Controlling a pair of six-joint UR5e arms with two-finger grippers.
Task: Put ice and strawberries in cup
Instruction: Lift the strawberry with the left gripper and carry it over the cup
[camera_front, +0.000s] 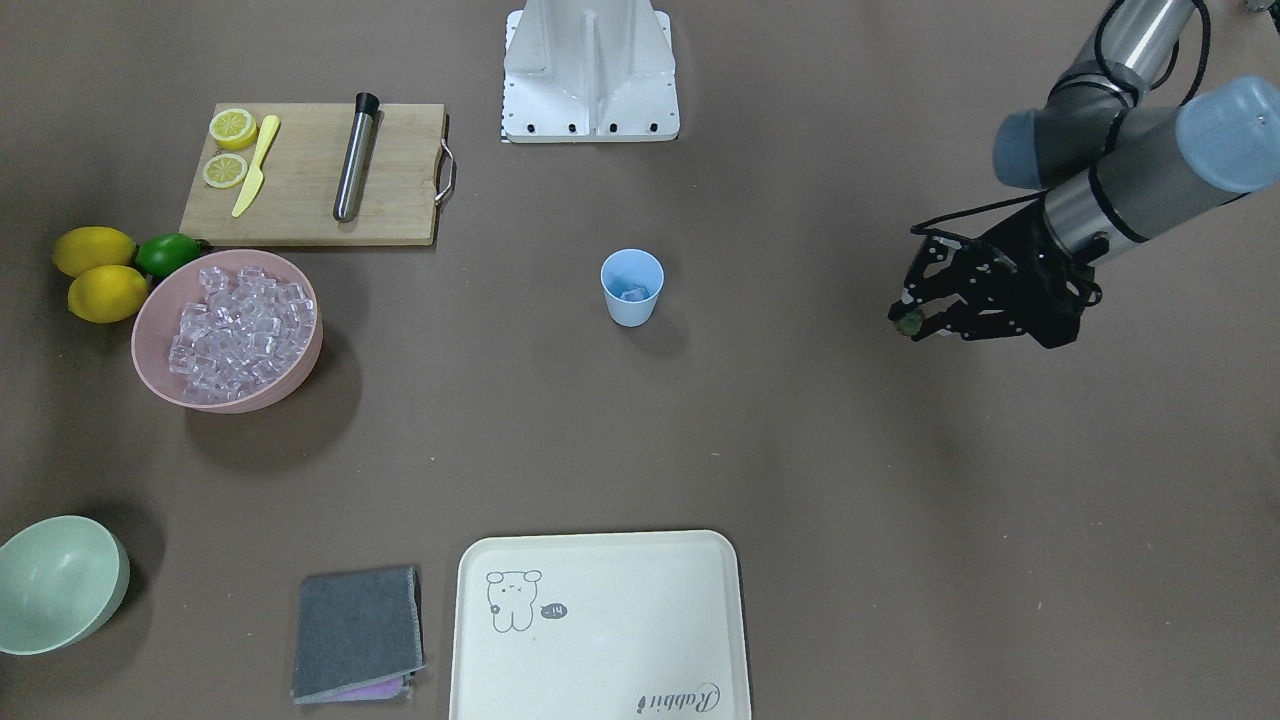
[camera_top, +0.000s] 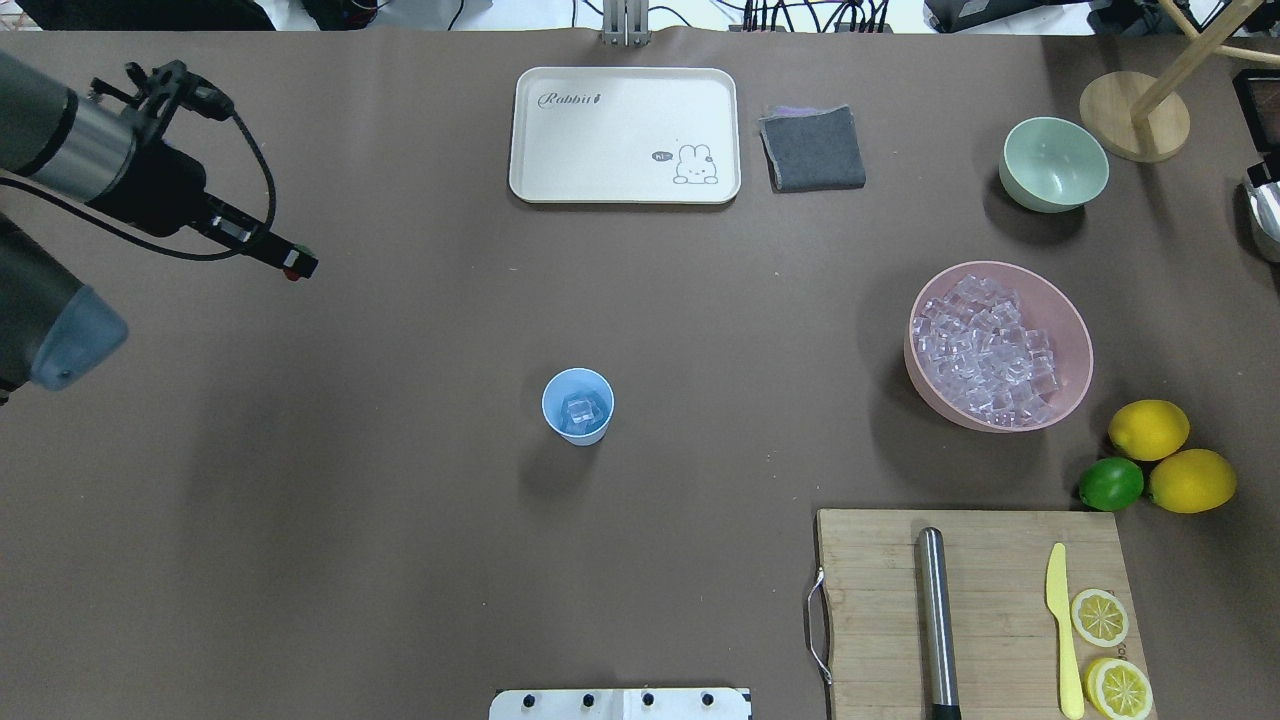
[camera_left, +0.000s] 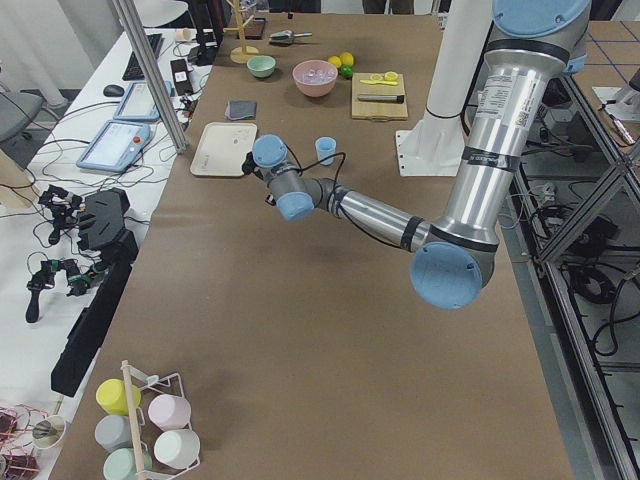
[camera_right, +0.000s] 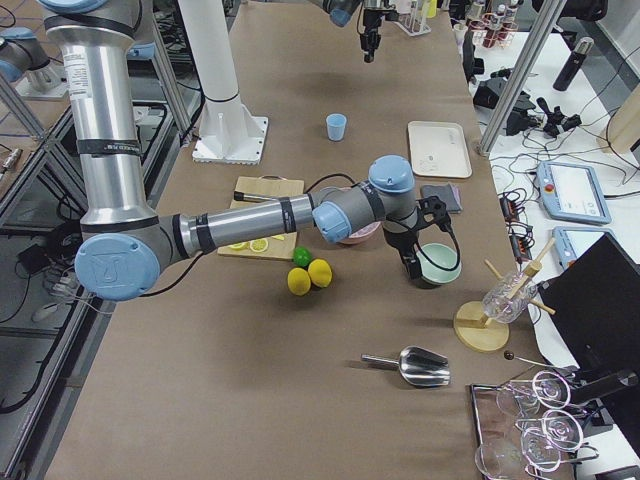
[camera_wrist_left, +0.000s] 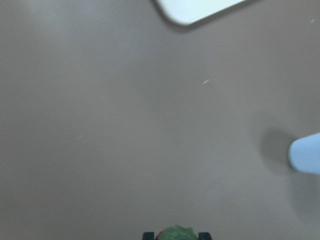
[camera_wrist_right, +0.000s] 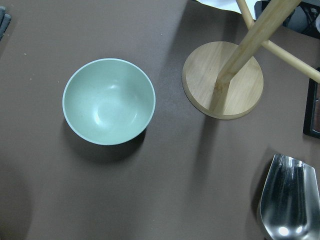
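We pinch the strawberry (camera_front: 909, 323) at the very tips of our left gripper (camera_front: 912, 318), well apart from the blue cup (camera_front: 632, 287) holding ice (camera_top: 578, 408), so we judge it may slip mid-carry or bounce off the narrow rim; the fingers of our right gripper (camera_right: 409, 268) stand open.

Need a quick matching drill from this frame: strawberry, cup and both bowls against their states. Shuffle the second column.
Things:
1. strawberry
2. cup
3. pink bowl
4. green bowl

States:
A. empty
B. heaped with ice
C. held in the jaws of the left gripper
D. mid-table, some ice inside

Pairs: 1-C, 2-D, 3-B, 4-A
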